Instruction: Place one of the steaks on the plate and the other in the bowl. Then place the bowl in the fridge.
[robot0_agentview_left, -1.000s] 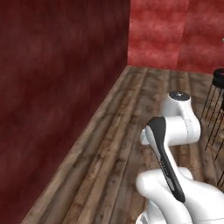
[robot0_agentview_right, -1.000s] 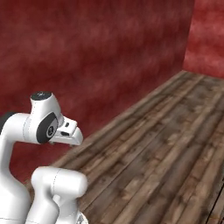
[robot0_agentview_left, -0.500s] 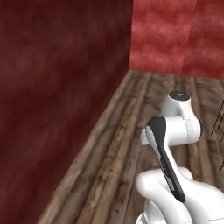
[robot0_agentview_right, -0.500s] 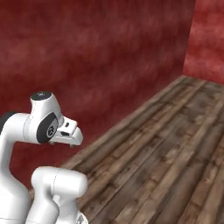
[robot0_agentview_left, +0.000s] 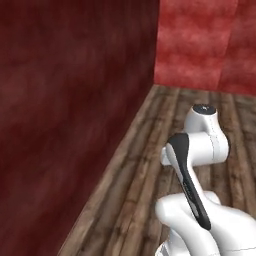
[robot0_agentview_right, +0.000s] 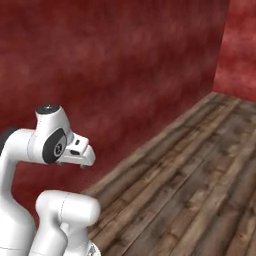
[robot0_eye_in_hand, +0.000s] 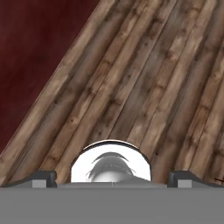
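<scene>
The steaks, the plate, the bowl and the fridge are out of view. My gripper (robot0_eye_in_hand: 113, 178) points down at a wooden plank floor (robot0_eye_in_hand: 144, 78). Its two dark fingertips (robot0_eye_in_hand: 43, 177) stand far apart at the bottom of the hand view, open, with nothing between them. The white arm (robot0_agentview_left: 200, 145) is folded close above the base, and its hand (robot0_agentview_right: 75, 151) juts out toward the dark red wall (robot0_agentview_right: 115, 75).
A dark red wall (robot0_agentview_left: 65, 110) runs along the left and meets a brighter red wall (robot0_agentview_left: 200, 45) at a corner ahead. Brown floor planks (robot0_agentview_right: 200, 170) stretch away to the right of the wall, giving free room there.
The whole picture has shifted, so the base has moved. The black wire-framed thing at the right edge of the left base view has slid out of frame. The arm keeps its pose and the gripper stays open.
</scene>
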